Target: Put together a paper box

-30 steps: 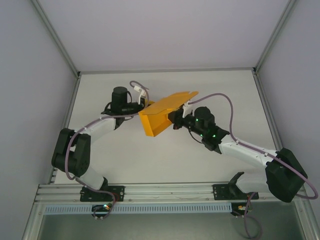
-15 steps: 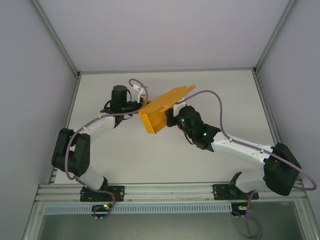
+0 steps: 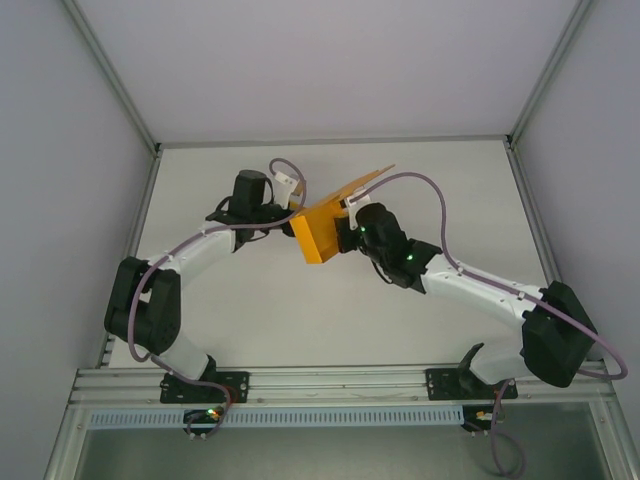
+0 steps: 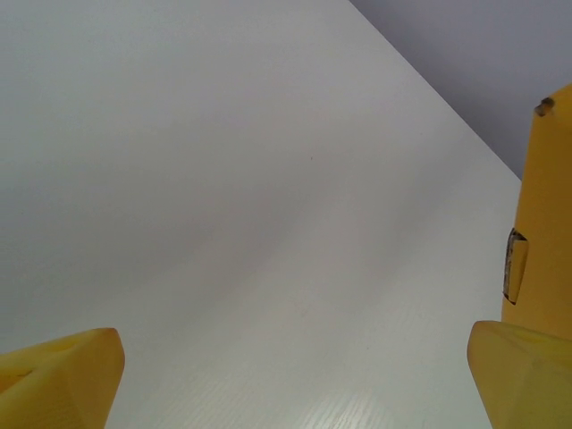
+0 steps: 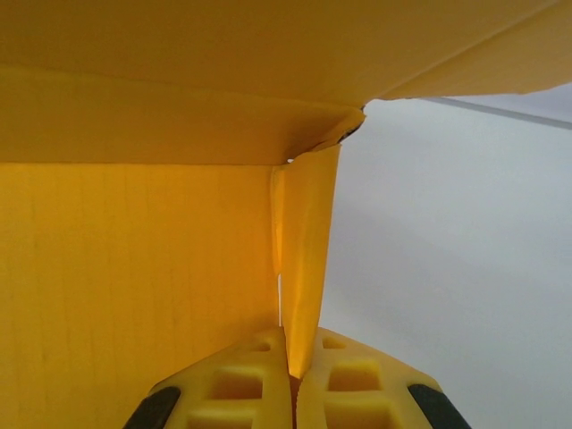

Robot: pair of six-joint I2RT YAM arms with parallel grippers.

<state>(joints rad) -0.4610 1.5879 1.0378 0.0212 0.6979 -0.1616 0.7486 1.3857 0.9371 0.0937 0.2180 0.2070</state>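
Pinching a flap of the paper box [image 3: 322, 235], the right tool [image 5: 290, 380] props it up tilted over the middle of the table [image 3: 430, 190], I'm guessing so the wide-spread left tool [image 4: 290, 380] just beside it can push a wall in.

paper box [image 5: 134, 259] cropped at top/left edges

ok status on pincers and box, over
Left pincer open, close beside paper box. Right pincer shut on it. Box part-folded, flap up. Nothing blocking.
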